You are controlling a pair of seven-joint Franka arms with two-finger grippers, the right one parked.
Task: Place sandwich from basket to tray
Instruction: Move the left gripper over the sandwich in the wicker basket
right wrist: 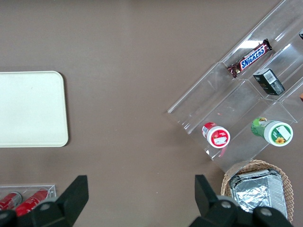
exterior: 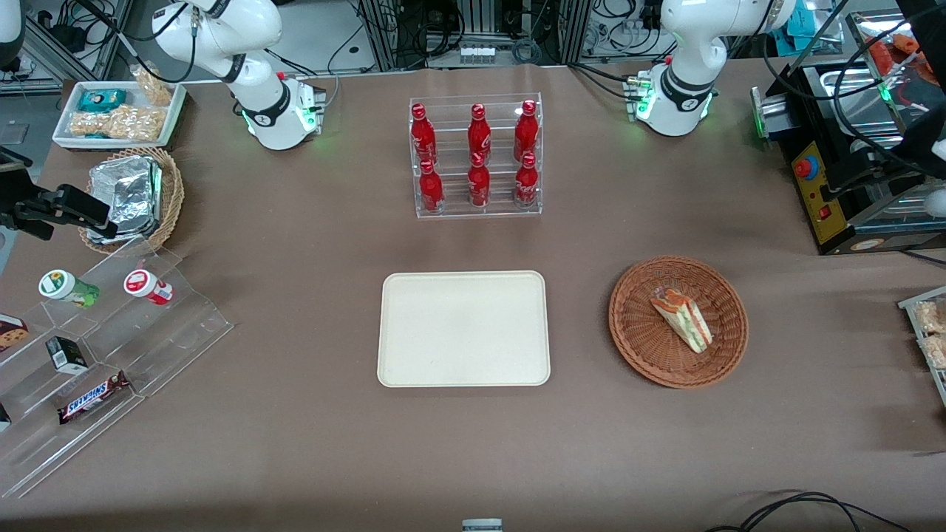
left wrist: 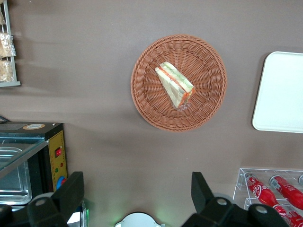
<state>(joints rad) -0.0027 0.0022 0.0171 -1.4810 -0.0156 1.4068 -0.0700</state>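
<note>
Hovering high above the worktop [exterior: 295,443], the gripper [left wrist: 137,194] is showing in the left wrist view with its fingers spread wide and nothing between them; it is partly visible at the right edge of the front view. It is hanging well apart from the basket [left wrist: 208,99], out toward the oven.

The sandwich [left wrist: 175,85] is lying on its side in the basket, near the middle, its filling edge showing. Judgement: the step in hand is the approach. To do it well, the arm should be centring over the wedge, turning the wrist so the fingers are closing across the two flat bread faces rather than along the long edge, and descending without pressing into the wicker. A light squeeze is probably enough, since the wedge looks soft. The tray [exterior: 463,328] is lying beside the basket, toward the parked arm's end, bare.

Counts:
- sandwich: one
- basket: one
- tray: one
- red bottles [exterior: 479,155] in the rack: six, in two rows of three
</note>
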